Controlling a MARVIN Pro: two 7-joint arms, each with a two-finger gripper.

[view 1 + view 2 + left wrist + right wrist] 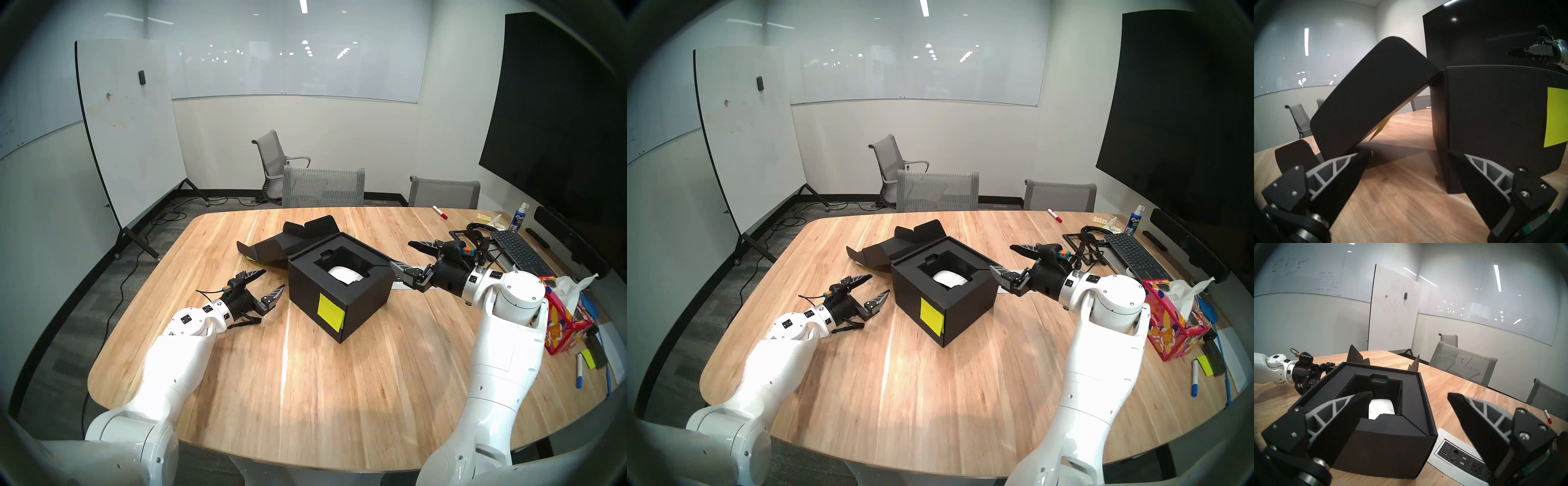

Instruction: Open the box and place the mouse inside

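- The table (305, 390) carries the whole scene, and the biggest risk I see from here is the box (356, 305) being shoved across its smooth wood if either arm swings inward.
- The box stands open in the middle, a yellow sticky note (329, 311) on its near face. It is light cardboard, so I judge that a nudge at its corner would spin it rather than stop the arm.
- Its flap lid (271, 247) sprawls back onto the table behind. The left wrist view shows that flap rearing up just beyond the left gripper (268, 281), so a forward move could snag it and drag the box along.
- The left gripper sits low beside the box with its jaws spread and nothing between them.
- The right gripper (403, 255) hovers at the box's far-right corner, likewise spread and empty. One finger (1349, 405) looms over the rim, and a dip could catch the insert.
- The mouse (342, 274) lies down in the recessed well, seemingly seated, but a hard jolt might tip it askew.
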